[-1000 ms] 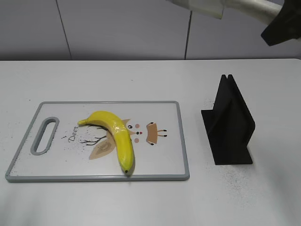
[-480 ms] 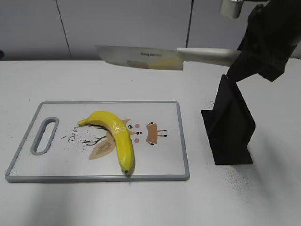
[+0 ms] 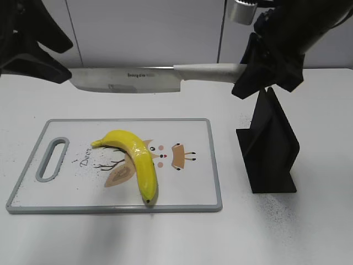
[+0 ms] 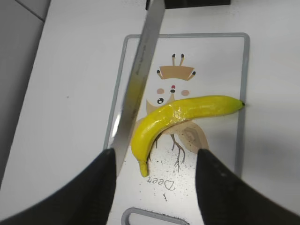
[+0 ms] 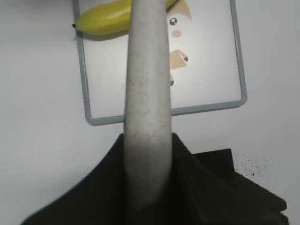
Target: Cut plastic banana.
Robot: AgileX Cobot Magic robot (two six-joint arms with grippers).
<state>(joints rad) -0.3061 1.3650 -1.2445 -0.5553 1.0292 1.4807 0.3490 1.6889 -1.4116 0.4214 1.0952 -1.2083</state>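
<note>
Operator: Which step are you in?

Guide: Approach. Your right gripper point(image 3: 259, 69) is clamped on the knife point(image 3: 127, 80), held above the cutting board point(image 3: 190, 203). The plastic banana point(image 3: 135, 154) lies mid-board. Your left gripper point(image 4: 154, 180) hangs spread wide, empty. Next: close the left gripper on the blade's tip.

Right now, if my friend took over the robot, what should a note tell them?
Right gripper: shut on the pale handle of the big silver kitchen knife, held level in the air above the board's far edge.
Left gripper: open, holding nothing, hovering over the board's handle end.
Glossy yellow plastic banana: whole, lying on the white grey-rimmed cutting board.
Black knife stand: empty, right of the board.
Done: knife picked up.
Left: probably grip the blade's tip with the left gripper, bring the blade down, cut.
</note>
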